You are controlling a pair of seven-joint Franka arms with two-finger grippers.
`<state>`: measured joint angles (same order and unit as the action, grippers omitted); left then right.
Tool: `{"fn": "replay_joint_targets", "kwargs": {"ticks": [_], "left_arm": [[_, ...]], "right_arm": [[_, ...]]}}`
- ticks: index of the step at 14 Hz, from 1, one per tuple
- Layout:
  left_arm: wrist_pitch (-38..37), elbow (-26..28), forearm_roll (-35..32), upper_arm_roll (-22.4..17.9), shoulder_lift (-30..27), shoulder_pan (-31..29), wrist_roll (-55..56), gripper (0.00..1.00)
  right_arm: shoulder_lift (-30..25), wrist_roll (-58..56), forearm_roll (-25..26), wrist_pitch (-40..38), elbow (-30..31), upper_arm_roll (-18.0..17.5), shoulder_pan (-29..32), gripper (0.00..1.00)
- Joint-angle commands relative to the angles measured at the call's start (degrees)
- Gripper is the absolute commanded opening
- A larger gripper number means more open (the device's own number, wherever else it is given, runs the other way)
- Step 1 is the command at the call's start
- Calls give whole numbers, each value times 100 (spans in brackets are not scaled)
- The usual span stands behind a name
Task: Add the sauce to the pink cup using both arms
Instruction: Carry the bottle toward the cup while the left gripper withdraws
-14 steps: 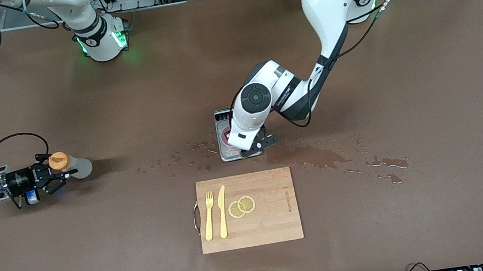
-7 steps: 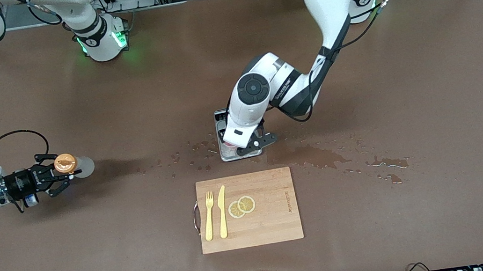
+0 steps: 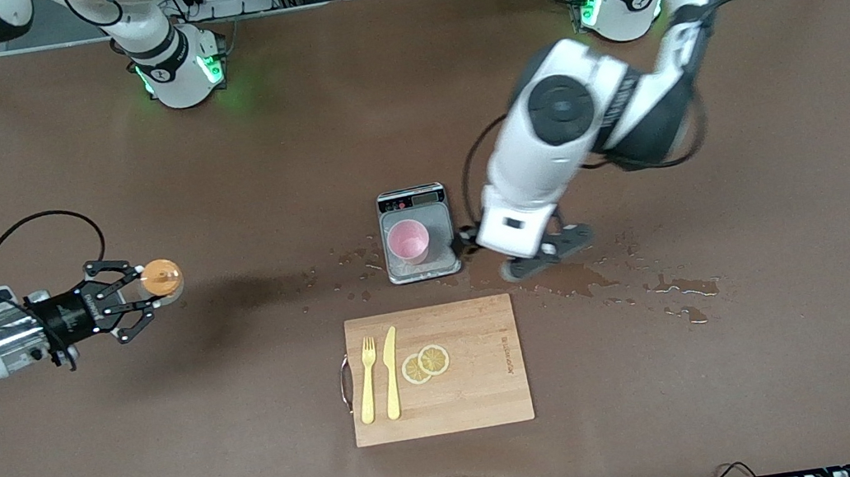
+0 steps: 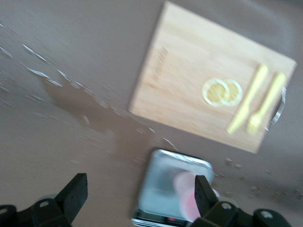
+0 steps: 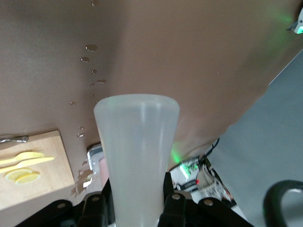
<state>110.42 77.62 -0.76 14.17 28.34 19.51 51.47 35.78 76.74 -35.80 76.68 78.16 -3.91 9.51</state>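
Observation:
The pink cup stands upright on the grey scale in the middle of the table. My left gripper is open and empty, up in the air over wet table beside the scale, toward the left arm's end. In the left wrist view the gripper spans the scale and the blurred cup. My right gripper is shut on the sauce bottle, orange cap up, over the table at the right arm's end. In the right wrist view the gripper clamps the whitish bottle.
A wooden cutting board lies nearer to the front camera than the scale, with a yellow fork, a yellow knife and lemon slices. Spilled liquid spreads from the scale toward the left arm's end.
My left gripper has let go of the pink cup, risen and moved off toward the left arm's end, uncovering it. My right gripper has lifted the bottle and carried it slightly toward the scale.

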Motion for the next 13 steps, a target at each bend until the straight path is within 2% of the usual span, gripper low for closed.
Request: {"fn": "replay_joint_targets", "kwargs": {"ticks": [1,5,7,8,11,13], "left_arm": [[-712,192,-20,86,-460,-622,-863,100],[-1522,289,-55,86,-926,-1510,-2225,100],[-1848,403,-117,33,-1233,-1687,-2736,100],[-1858,595,-143,-45,-1461,-1696,-3008,100],[-1866,1158,-135,-922,-2270,-1171,-3729,100],[-2137,1212,-143,-1092,-2517,-1099,-4230,100]], "right_arm": [[-203,664,134,14,-72,58,-309,35],[-212,1464,134,22,-265,75,-730,32],[-212,1982,248,127,-362,84,-1019,32],[-212,2254,405,224,-380,75,-1213,32],[-203,3072,1020,470,-547,75,-1863,32],[-177,3538,1083,672,-547,75,-2127,32]]}}
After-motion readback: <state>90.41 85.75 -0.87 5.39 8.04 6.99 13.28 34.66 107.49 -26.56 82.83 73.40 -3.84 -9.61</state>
